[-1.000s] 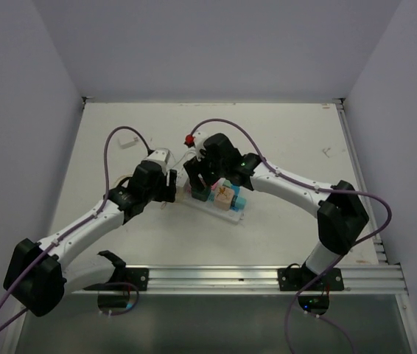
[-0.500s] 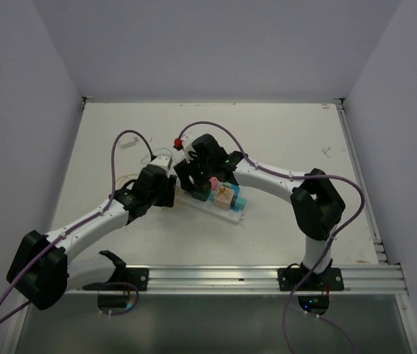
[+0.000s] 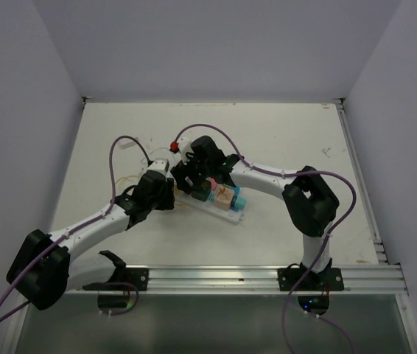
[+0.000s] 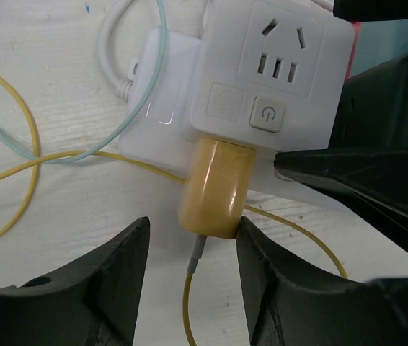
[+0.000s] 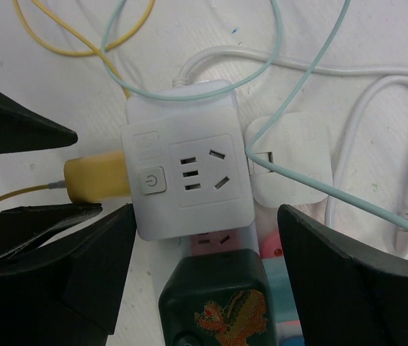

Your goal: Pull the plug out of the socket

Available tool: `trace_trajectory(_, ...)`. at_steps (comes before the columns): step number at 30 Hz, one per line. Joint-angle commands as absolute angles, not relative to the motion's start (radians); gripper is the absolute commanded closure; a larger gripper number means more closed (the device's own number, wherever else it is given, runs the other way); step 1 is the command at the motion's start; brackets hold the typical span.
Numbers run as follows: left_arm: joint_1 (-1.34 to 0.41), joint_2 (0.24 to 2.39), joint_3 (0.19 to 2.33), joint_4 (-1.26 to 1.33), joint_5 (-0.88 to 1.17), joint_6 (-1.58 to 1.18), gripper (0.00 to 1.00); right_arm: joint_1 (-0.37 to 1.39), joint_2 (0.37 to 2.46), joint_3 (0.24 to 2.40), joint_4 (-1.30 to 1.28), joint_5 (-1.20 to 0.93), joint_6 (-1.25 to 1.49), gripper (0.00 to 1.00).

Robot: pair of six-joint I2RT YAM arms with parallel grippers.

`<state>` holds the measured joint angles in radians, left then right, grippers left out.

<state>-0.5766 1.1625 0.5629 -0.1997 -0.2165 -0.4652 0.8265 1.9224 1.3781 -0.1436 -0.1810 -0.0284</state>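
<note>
The socket (image 3: 227, 213), a long white strip carrying pastel blocks, is seen lying slantwise at the centre of the top view on the pale table (image 3: 282, 140). Its rounded end is shown at the upper left of the left wrist view (image 4: 162, 86) and at the top centre of the right wrist view (image 5: 189, 92), where a white cord (image 5: 222, 52) is led off toward the right. A white cube adapter (image 4: 276, 65) (image 5: 189, 176) is seated on that end. A yellow plug (image 4: 215, 187) (image 5: 96, 179) is pushed into the cube's side, and a yellow cable (image 4: 187, 310) is trailed from it. The plug is framed by the fingers of the left gripper (image 4: 192, 232) (image 3: 166, 190), which are set narrowly: one finger is seen at or against the plug, while a gap is left on the other side. The cube is straddled by the right gripper (image 5: 205, 216) (image 3: 190, 181), whose fingers are spread wide, with a clear gap shown between the right-hand finger and the cube. A dark green plug (image 5: 211, 303) bearing a dragon emblem is seated just below the cube in the right wrist view, and a small white square adapter (image 5: 290, 162) is placed just beside the cube at centre right.
</note>
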Motion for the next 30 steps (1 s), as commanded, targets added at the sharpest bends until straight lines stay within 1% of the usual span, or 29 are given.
trace_trajectory(1, -0.58, 1.14, 0.529, -0.107, -0.239, -0.497, 0.46, 0.818, 1.925, 1.37, -0.058, -0.207, -0.084, 0.17)
trace_trajectory(7, -0.58, 1.146, 0.523, -0.081, -0.253, -0.486, 0.45, 0.818, 1.95, 1.378, -0.069, -0.232, -0.1, 0.19)
trace_trajectory(11, -0.58, 1.152, 0.523, -0.051, -0.258, -0.474, 0.45, 0.816, 1.953, 1.362, -0.061, -0.235, -0.103, 0.25)
trace_trajectory(12, -0.58, 1.155, 0.523, -0.043, -0.259, -0.471, 0.45, 0.818, 1.954, 1.358, -0.06, -0.236, -0.103, 0.3)
trace_trajectory(14, -0.58, 1.161, 0.522, -0.02, -0.265, -0.457, 0.43, 0.818, 1.956, 1.353, -0.06, -0.233, -0.107, 0.35)
trace_trajectory(15, -0.58, 1.167, 0.522, -0.017, -0.27, -0.453, 0.42, 0.816, 1.957, 1.348, -0.061, -0.235, -0.109, 0.44)
trace_trajectory(18, -0.578, 1.189, 0.517, 0.04, -0.276, -0.436, 0.4, 0.813, 1.954, 1.333, -0.057, -0.23, -0.112, 0.56)
trace_trajectory(19, -0.58, 1.193, 0.515, 0.057, -0.281, -0.431, 0.39, 0.813, 1.95, 1.327, -0.054, -0.229, -0.112, 0.63)
trace_trajectory(25, -0.581, 1.249, 0.5, 0.127, -0.276, -0.413, 0.39, 0.799, 1.927, 1.293, -0.054, -0.219, -0.114, 0.8)
trace_trajectory(30, -0.603, 1.261, 0.494, 0.17, -0.279, -0.397, 0.45, 0.793, 1.905, 1.27, -0.074, -0.216, -0.129, 0.87)
